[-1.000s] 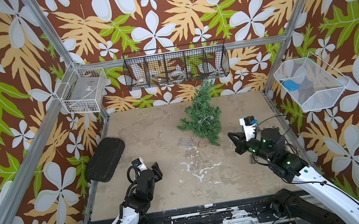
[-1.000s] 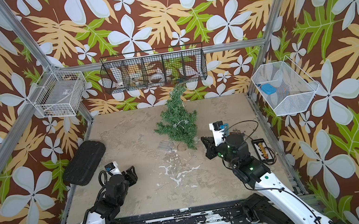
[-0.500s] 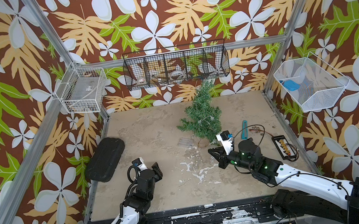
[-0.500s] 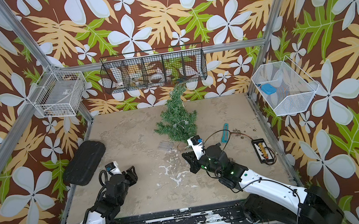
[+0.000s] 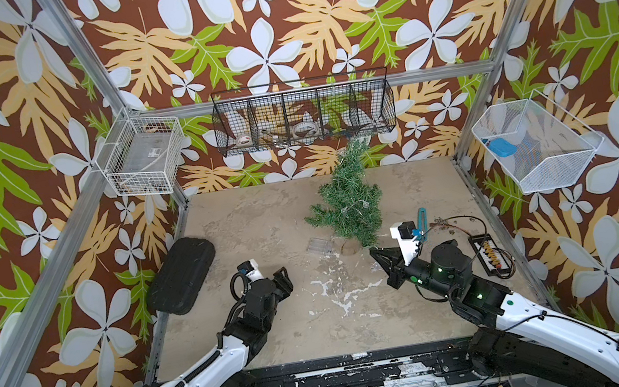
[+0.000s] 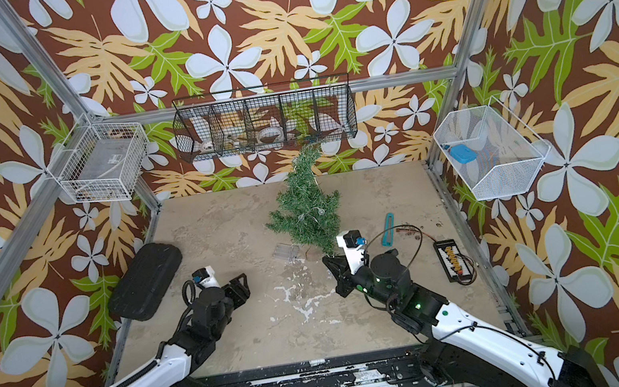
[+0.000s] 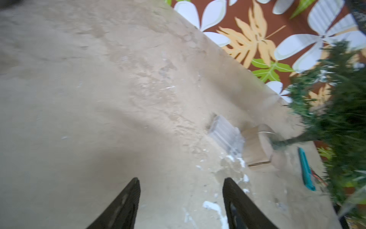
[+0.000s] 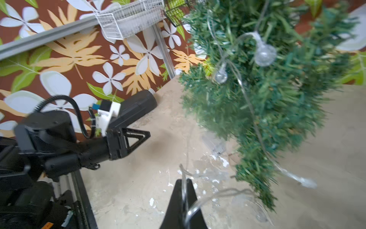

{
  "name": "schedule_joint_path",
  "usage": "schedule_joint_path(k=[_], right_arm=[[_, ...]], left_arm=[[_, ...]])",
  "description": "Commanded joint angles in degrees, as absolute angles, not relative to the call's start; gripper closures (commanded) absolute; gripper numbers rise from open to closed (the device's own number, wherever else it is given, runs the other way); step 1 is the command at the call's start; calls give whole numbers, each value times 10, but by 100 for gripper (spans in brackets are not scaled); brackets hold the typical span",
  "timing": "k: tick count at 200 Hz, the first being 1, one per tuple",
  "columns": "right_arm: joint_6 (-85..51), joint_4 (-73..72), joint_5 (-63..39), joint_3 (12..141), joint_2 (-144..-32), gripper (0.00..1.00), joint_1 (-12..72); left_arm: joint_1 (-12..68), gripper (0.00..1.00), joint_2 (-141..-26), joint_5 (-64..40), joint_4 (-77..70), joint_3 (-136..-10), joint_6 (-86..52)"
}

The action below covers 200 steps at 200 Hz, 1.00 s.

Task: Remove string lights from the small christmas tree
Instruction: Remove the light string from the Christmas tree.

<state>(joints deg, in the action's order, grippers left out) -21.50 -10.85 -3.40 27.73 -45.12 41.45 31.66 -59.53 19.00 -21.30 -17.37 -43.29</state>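
the right arm [image 5: 450, 269] has swung in from the side to the foot of the tree [image 5: 347, 205], which stands tilted mid-table [image 5: 253, 220], its top toward the back wall. the right gripper [image 8: 184, 181] is pinched on the lights [image 8: 264, 53], whose strand drapes the branches. the left gripper [image 7: 181, 182] hangs with fingers apart over bare table. the clear box [image 5: 318, 246] lies just beside the base [image 7: 257, 146].

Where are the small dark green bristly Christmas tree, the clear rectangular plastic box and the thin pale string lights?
dark green Christmas tree [image 5: 346, 197]: a top view, middle branches.
clear plastic box [image 5: 318, 246]: a top view, top face.
thin pale string lights [image 8: 265, 54]: right wrist view, a round bulb.
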Motion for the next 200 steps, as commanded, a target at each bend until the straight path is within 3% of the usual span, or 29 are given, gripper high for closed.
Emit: schedule_joint_path(k=[1, 35, 87, 153, 200], right_arm=[[-196, -70, 17, 263, -432, 100, 411], [-202, -67, 24, 250, -412, 100, 409], [-208, -78, 8, 240, -412, 100, 396], [-218, -86, 5, 235, -417, 100, 395], [-221, -84, 8, 234, -415, 100, 394]], left_arm=[[339, 26, -619, 158, -262, -195, -411], [339, 22, -654, 13, -359, -202, -369], [340, 24, -758, -100, -504, -213, -338], [350, 29, -869, -83, -726, -199, -320], [363, 29, -945, -82, -758, -246, -306]])
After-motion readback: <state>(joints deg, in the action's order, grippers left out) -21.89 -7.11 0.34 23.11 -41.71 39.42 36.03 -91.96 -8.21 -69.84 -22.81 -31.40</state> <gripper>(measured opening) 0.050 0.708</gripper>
